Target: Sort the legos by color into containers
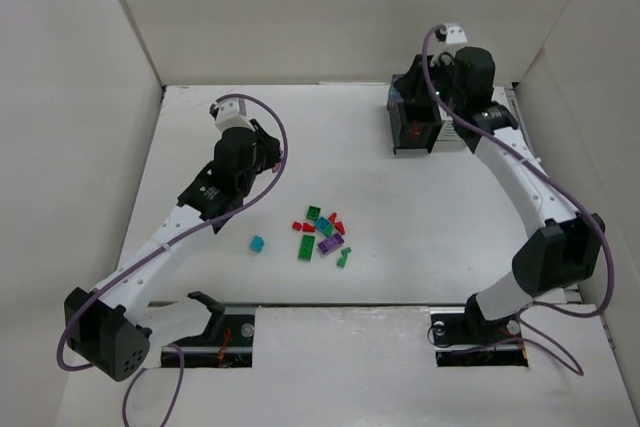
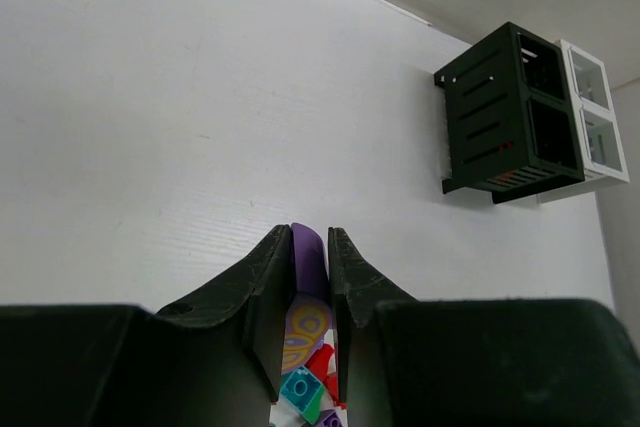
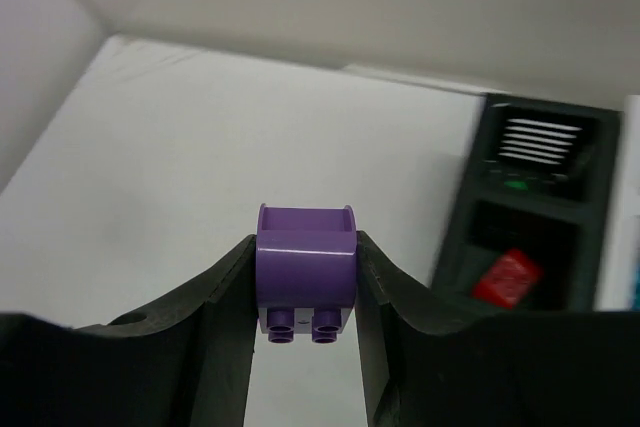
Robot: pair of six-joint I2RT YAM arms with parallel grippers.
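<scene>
Several small legos (image 1: 322,230) in green, red and purple lie in a loose pile mid-table, and a teal one (image 1: 257,244) lies apart to their left. My left gripper (image 1: 268,155) is up and left of the pile, shut (image 2: 310,237) on a purple lego (image 2: 308,259). Part of the pile (image 2: 300,387) shows below, through the gap between the fingers. My right gripper (image 1: 412,97) hovers at the black container (image 1: 415,127) at the back right, shut (image 3: 306,242) on a purple lego (image 3: 306,272). That black container (image 3: 530,217) holds a red lego (image 3: 505,277) and a green one (image 3: 515,184).
A white container (image 2: 597,117) is joined to the black one (image 2: 500,117) on its right side; in the top view my right arm mostly hides it. White walls close in the table at the left, back and right.
</scene>
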